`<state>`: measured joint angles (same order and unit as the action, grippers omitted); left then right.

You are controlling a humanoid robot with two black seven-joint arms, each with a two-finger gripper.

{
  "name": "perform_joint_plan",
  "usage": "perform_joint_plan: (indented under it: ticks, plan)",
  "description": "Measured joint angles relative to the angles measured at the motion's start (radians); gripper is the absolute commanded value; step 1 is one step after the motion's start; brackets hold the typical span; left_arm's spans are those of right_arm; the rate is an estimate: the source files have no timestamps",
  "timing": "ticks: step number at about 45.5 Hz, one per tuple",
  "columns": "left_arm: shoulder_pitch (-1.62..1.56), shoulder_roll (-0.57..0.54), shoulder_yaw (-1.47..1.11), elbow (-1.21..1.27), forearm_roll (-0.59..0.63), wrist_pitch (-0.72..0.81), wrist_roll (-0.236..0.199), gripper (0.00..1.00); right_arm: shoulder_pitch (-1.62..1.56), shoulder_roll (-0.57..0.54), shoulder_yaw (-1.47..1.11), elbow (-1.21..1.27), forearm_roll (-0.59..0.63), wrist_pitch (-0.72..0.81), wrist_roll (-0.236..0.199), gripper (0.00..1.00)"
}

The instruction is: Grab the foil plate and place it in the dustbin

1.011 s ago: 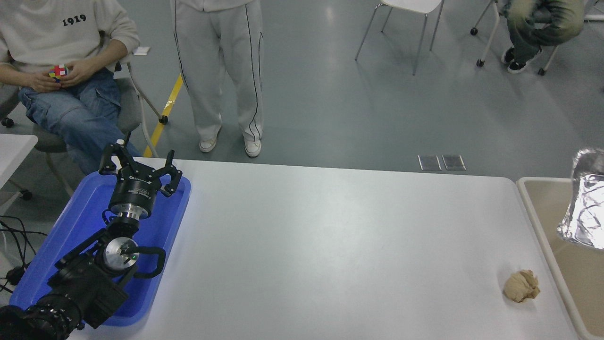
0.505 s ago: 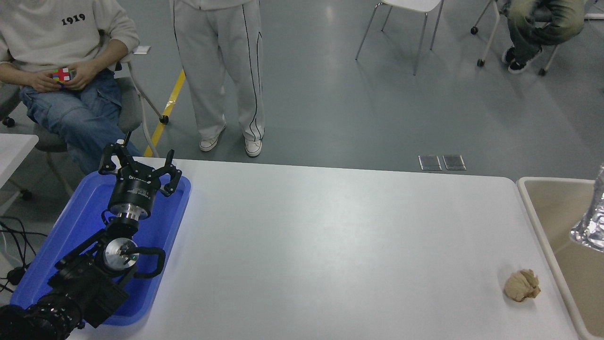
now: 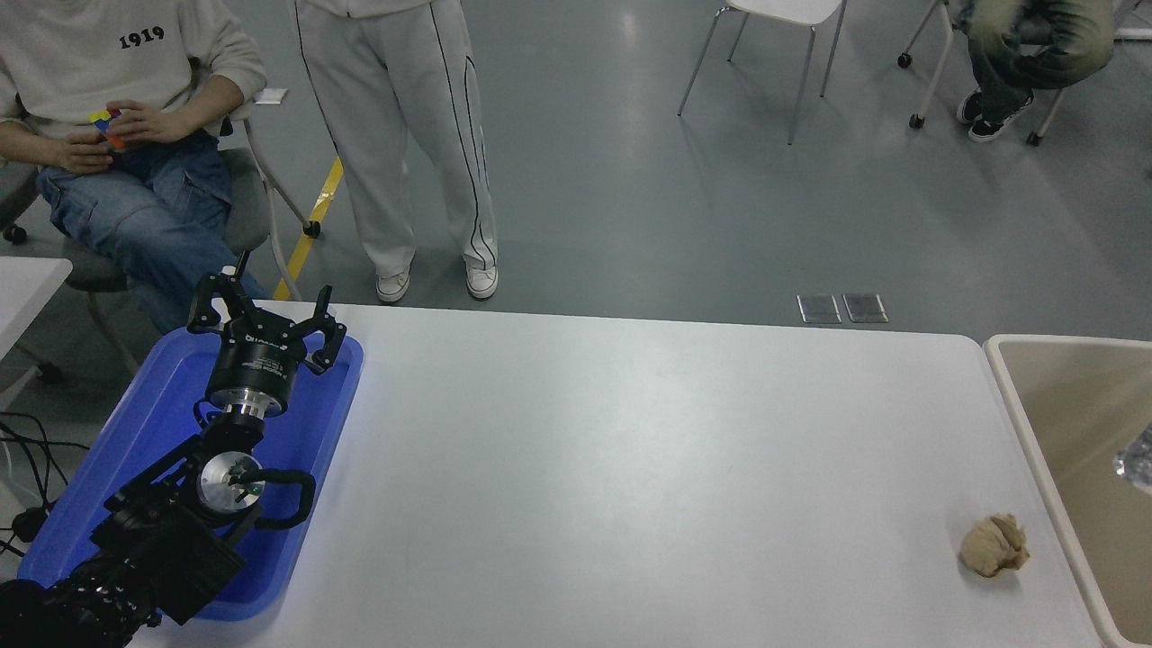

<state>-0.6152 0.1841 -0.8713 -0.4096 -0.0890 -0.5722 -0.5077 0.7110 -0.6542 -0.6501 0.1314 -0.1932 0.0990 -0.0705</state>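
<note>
Only a small shiny corner of the foil plate [image 3: 1138,464] shows at the picture's right edge, inside the outline of the beige dustbin [image 3: 1017,396] that stands off the table's right end. What holds or supports the plate lies outside the picture. The right gripper is out of view. My left gripper [image 3: 263,310] is parked at the lower left over the blue tray, its fingers spread open and nothing between them.
A flat blue tray [image 3: 315,423] lies under the left arm. A tan wadded paper lump [image 3: 993,544] sits on the white table [image 3: 630,468] near the dustbin. Beyond the far edge one person sits with a colourful cube, another stands, and chairs are further back.
The foil plate has slid right and down over the dustbin, from largely visible to a sliver at the edge. The standing person shifted left. The left arm stayed still.
</note>
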Motion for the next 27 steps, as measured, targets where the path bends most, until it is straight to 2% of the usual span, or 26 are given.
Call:
perform_joint_plan:
  ticks: [7, 11, 14, 15, 18, 22, 27]
  plan:
    - [0.000, 0.000, 0.000, 0.000, 0.000, 0.000, 0.000, 1.00, -0.046, 0.029, 0.033, -0.016, 0.002, -0.063, 0.000, 0.00]
    - [0.000, 0.000, 0.000, 0.000, 0.000, 0.000, 0.000, 1.00, -0.061, 0.038, 0.047, -0.023, 0.002, -0.089, 0.000, 0.42]
    - [0.000, 0.000, 0.000, 0.000, 0.000, 0.000, 0.000, 1.00, -0.073, 0.047, 0.055, -0.030, 0.002, -0.115, 0.001, 0.69]
    - [0.000, 0.000, 0.000, 0.000, 0.000, 0.000, 0.000, 1.00, -0.076, 0.049, 0.057, -0.033, 0.002, -0.123, 0.001, 0.75]
    - [0.000, 0.000, 0.000, 0.000, 0.000, 0.000, 0.000, 1.00, -0.085, 0.059, 0.061, -0.043, 0.002, -0.161, 0.001, 0.81]
    - [0.000, 0.000, 0.000, 0.000, 0.000, 0.000, 0.000, 1.00, -0.096, 0.074, 0.066, -0.051, 0.002, -0.213, 0.001, 0.93]
    - [0.000, 0.000, 0.000, 0.000, 0.000, 0.000, 0.000, 1.00, -0.104, 0.089, 0.069, -0.058, 0.002, -0.268, 0.002, 0.98]
